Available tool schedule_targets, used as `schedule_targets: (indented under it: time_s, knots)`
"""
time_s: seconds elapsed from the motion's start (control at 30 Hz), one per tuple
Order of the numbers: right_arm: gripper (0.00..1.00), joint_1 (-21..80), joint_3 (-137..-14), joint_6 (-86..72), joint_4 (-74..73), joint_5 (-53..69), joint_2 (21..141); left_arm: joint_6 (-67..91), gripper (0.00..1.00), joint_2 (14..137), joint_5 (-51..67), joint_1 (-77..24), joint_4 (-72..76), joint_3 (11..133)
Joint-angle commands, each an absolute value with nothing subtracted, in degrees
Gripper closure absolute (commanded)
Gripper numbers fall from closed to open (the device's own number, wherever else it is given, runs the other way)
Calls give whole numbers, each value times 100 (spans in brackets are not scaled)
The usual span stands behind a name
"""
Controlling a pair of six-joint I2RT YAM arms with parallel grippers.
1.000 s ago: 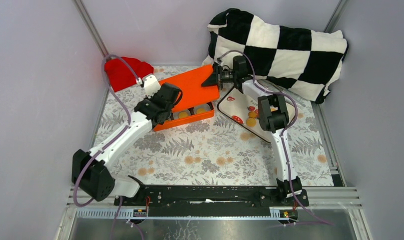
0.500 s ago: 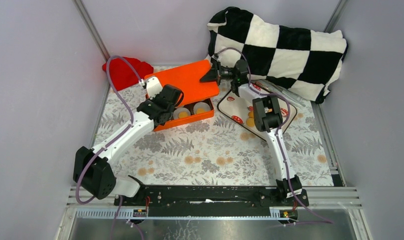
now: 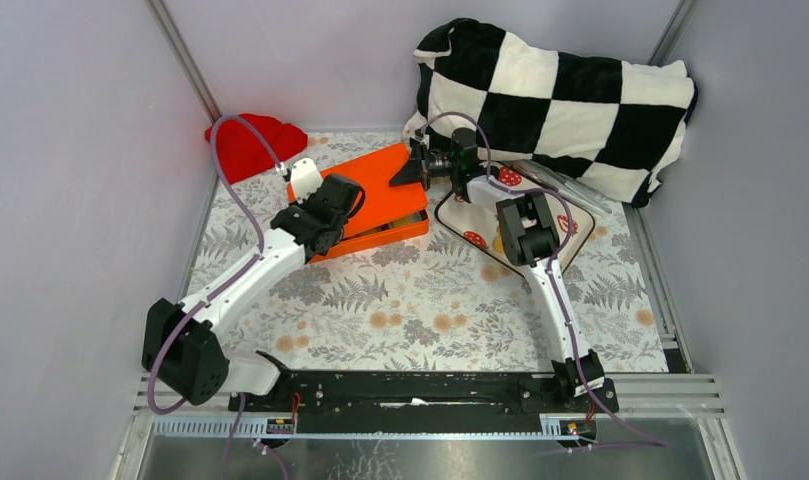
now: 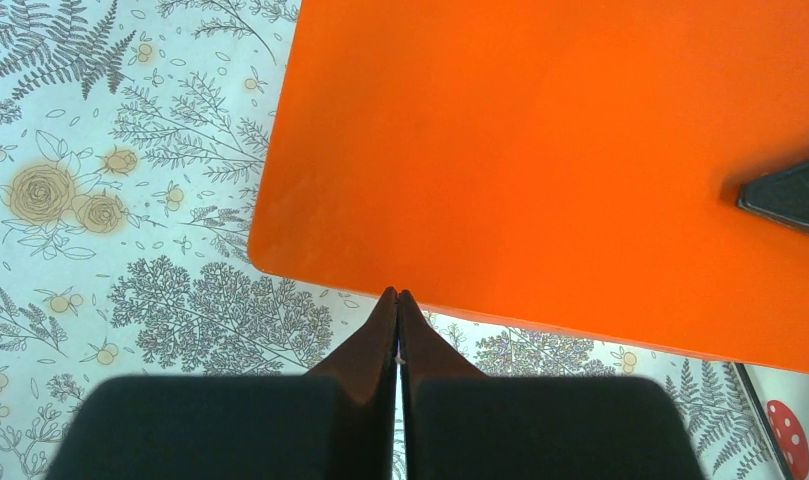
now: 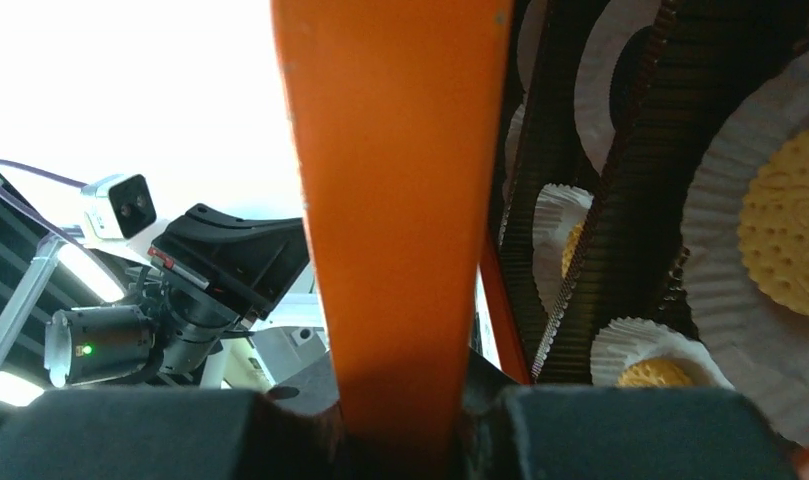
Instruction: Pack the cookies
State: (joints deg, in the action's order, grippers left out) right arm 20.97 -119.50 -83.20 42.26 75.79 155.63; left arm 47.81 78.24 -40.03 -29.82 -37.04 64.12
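Closing step, I judge: the right gripper (image 5: 400,405) clamps the orange lid (image 3: 375,178) at its far-right edge (tilted over the cookies (image 5: 785,235)); the left gripper (image 4: 398,300) is clenched empty. Next: lower squarely, then release.

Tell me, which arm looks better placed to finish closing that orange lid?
Right. The right gripper is clamped on the orange lid's edge, the lid tilted over the box of cookies. The left gripper is shut on nothing, near the lid's opposite corner.
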Motion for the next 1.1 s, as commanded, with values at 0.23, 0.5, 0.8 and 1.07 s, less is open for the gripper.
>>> schedule_targets:
  time_s: [0.23, 0.5, 0.8, 1.07]
  knots:
    - [100, 2359, -12370, -7066, 2205, 7335, 15444, 4710, 100, 7655, -4258, -2935, -3532, 6267]
    - [100, 2182, -12149, -6362, 1478, 7068, 15377, 4720, 100, 7673, -4149, -2936, -3465, 6116]
    - [100, 1860, -11809, -6094, 1284, 6979, 15149, 4777, 100, 7890, -3904, -2936, -3261, 5860]
    - [100, 1759, -11421, -6190, 1690, 7083, 14899, 4781, 100, 8035, -3826, -2936, -3150, 5748]
